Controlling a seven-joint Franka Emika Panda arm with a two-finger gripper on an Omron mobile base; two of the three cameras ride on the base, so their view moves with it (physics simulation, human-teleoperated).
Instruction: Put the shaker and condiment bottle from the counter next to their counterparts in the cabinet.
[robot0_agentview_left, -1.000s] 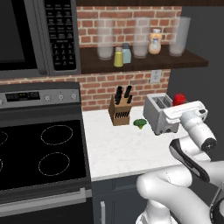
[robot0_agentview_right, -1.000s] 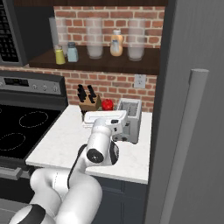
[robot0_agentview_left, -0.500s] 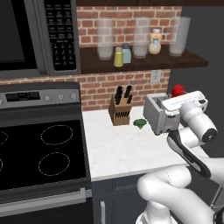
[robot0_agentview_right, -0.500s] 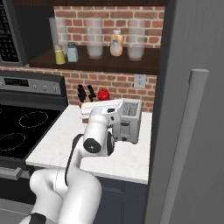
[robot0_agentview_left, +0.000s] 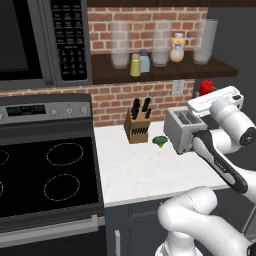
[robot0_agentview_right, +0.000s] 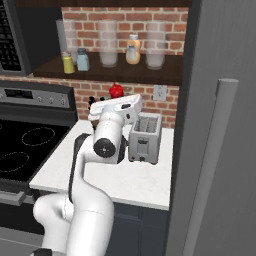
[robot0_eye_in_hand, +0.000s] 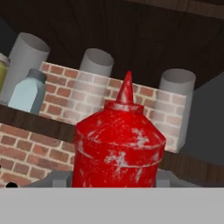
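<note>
Hand view puts the condiment bottle (robot0_eye_in_hand: 117, 146) right up close: bright red, scuffed with pale wear marks, a broad body narrowing to a pointed nozzle, upright. It sits between the fingers of the gripper (robot0_agentview_left: 206, 94), which are closed narrowly on it, and from the left base view the red top pokes up just past the white hand, lifted well above the counter (robot0_agentview_left: 140, 172) and a little below the shelf edge. Below the hand stands a silver toaster (robot0_agentview_left: 183, 128), near the counter's right end, with a small green broccoli piece (robot0_agentview_left: 160, 141) and a knife block (robot0_agentview_left: 136, 125) further left against the brick. Beyond and higher, the cabinet (robot0_agentview_left: 165, 74) is a dark wooden shelf; its front lip lies above and ahead of the bottle. On it the yellow-green shaker (robot0_agentview_left: 135, 65) stands touching or just beside the pale blue shaker (robot0_agentview_left: 145, 61), between tall frosted glasses (robot0_agentview_left: 120, 45). The orange-cream bottle (robot0_agentview_left: 176, 48) stands further right, with bare shelf room beside it.
</note>
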